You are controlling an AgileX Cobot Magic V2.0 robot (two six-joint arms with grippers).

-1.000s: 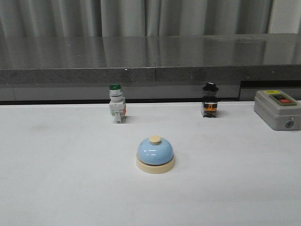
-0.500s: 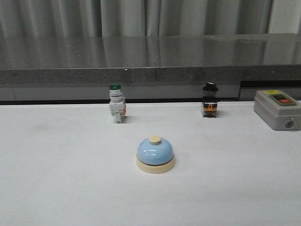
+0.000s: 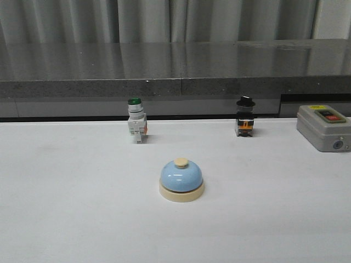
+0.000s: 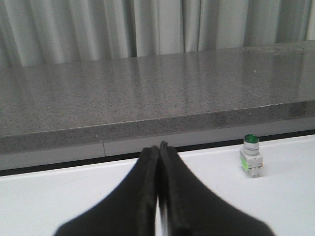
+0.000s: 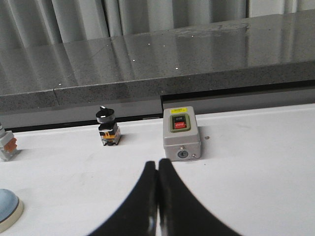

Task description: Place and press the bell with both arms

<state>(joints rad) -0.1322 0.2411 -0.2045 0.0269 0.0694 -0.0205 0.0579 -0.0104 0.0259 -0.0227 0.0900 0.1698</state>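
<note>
The light-blue bell (image 3: 181, 179) with a cream base and cream button stands upright on the white table, near the middle in the front view. Its edge shows in the right wrist view (image 5: 7, 209). No arm shows in the front view. My left gripper (image 4: 158, 147) is shut and empty above the table; the bell is out of its view. My right gripper (image 5: 157, 164) is shut and empty, apart from the bell, with the grey switch box beyond its tips.
A green-capped white switch (image 3: 136, 121) stands behind the bell to the left and shows in the left wrist view (image 4: 251, 156). A black-capped switch (image 3: 244, 116) stands behind to the right. A grey ON/OFF box (image 3: 323, 127) sits at far right. A dark stone ledge (image 3: 175, 71) runs along the back.
</note>
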